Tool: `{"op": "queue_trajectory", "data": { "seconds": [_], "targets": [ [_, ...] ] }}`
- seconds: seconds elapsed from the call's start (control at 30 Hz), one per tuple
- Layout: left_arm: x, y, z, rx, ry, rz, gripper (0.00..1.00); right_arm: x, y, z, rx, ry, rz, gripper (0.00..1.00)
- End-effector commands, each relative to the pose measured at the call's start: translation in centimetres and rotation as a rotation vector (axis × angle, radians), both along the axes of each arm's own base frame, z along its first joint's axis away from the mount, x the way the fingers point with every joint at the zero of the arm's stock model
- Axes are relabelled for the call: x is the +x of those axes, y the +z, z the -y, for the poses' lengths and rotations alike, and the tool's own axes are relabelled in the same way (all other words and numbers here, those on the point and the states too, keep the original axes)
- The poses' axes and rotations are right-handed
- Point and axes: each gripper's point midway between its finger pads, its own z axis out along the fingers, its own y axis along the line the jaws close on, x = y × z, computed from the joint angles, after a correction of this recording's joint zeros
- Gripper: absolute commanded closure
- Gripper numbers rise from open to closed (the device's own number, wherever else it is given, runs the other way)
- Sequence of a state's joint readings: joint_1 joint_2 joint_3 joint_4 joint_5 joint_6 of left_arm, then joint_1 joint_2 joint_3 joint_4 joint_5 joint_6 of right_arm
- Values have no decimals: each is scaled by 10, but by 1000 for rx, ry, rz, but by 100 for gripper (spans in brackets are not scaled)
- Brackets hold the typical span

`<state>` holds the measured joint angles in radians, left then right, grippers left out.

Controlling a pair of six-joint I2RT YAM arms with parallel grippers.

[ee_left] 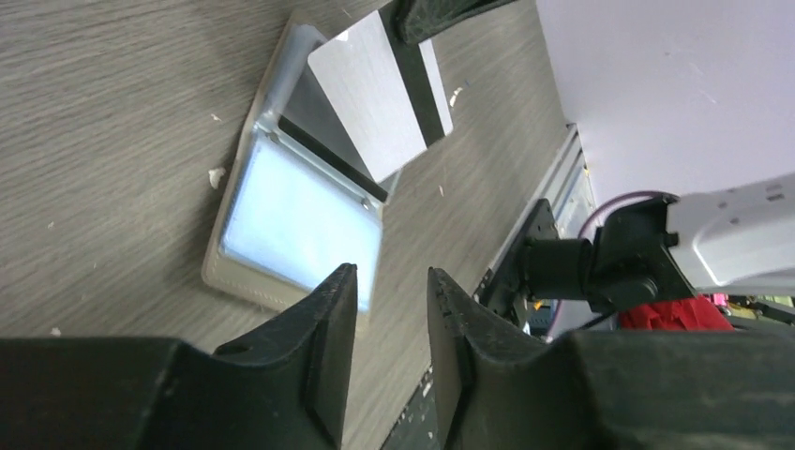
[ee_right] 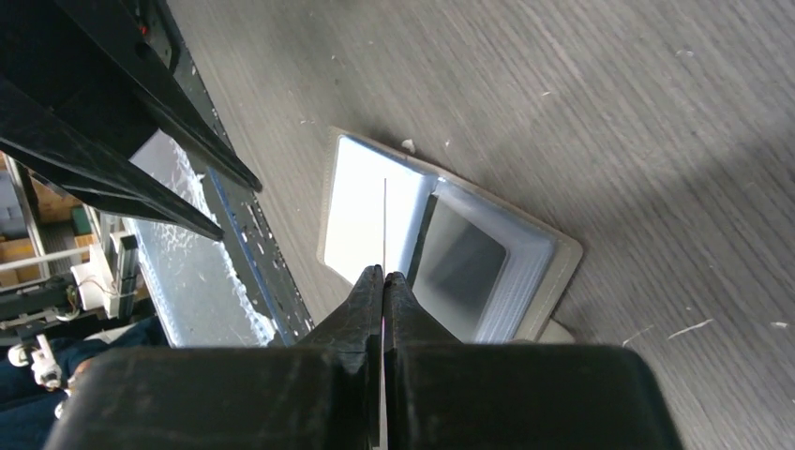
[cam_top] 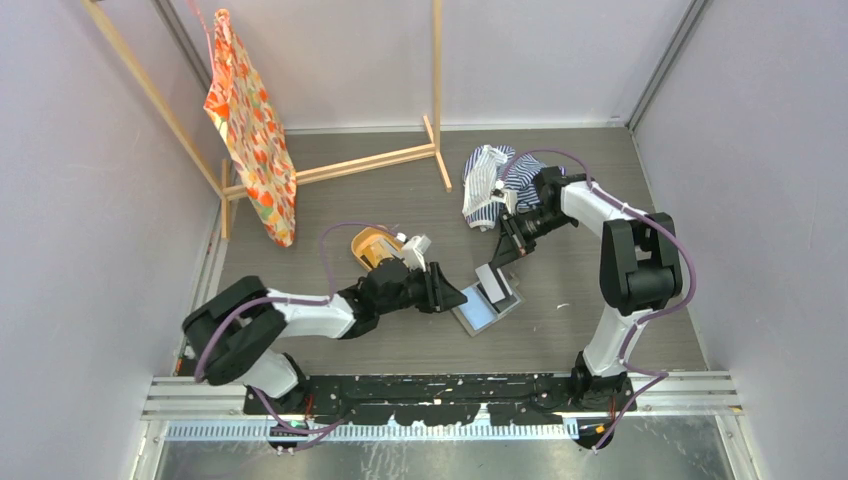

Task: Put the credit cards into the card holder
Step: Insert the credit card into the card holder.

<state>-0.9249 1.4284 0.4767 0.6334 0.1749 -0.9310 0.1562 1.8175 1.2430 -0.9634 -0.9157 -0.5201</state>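
The card holder (cam_top: 476,318) lies open on the table, pale blue-grey inside, with clear pockets. My right gripper (cam_top: 500,262) is shut on a white card (cam_top: 493,282) with a black stripe and holds it tilted just above the holder's far half. In the right wrist view the gripper (ee_right: 383,274) pinches the card (ee_right: 384,220) edge-on over the holder (ee_right: 553,272). My left gripper (cam_top: 461,298) is open and empty at the holder's left edge. In the left wrist view its jaws (ee_left: 392,281) stand apart before the holder (ee_left: 300,216) and the card (ee_left: 370,98).
An oval orange tray (cam_top: 370,243) sits behind the left arm. A striped cloth (cam_top: 488,185) lies at the back near the right arm. A wooden rack (cam_top: 385,158) with a hanging patterned cloth (cam_top: 250,130) stands at the back left.
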Motion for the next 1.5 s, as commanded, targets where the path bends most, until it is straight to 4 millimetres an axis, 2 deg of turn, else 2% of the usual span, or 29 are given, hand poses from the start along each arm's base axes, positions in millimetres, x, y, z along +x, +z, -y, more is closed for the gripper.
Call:
{"op": "queue_trajectory", "data": {
  "seconds": [0.0, 0.23, 0.57, 0.73, 1.13, 1.33, 1.47],
  "targets": [
    [19, 8, 24, -66, 25, 47, 67, 7, -9, -2, -10, -23, -7, 99],
    [23, -28, 41, -38, 2, -26, 82, 5, -19, -5, -3, -48, -53, 99],
    [15, -67, 18, 48, 50, -87, 88, 1, -29, -6, 3, -83, -70, 99],
    [12, -79, 13, 66, 59, -111, 90, -1, -30, -7, 12, -91, -79, 99],
    [11, -84, 7, 75, 74, -116, 92, -4, -26, -11, 45, -117, -115, 99],
    [10, -75, 8, 59, 64, -99, 90, -2, -24, -13, 48, -135, -135, 99],
    [9, -71, 12, 45, 50, -98, 86, 3, -29, -11, 17, -166, -125, 99]
  ]
}}
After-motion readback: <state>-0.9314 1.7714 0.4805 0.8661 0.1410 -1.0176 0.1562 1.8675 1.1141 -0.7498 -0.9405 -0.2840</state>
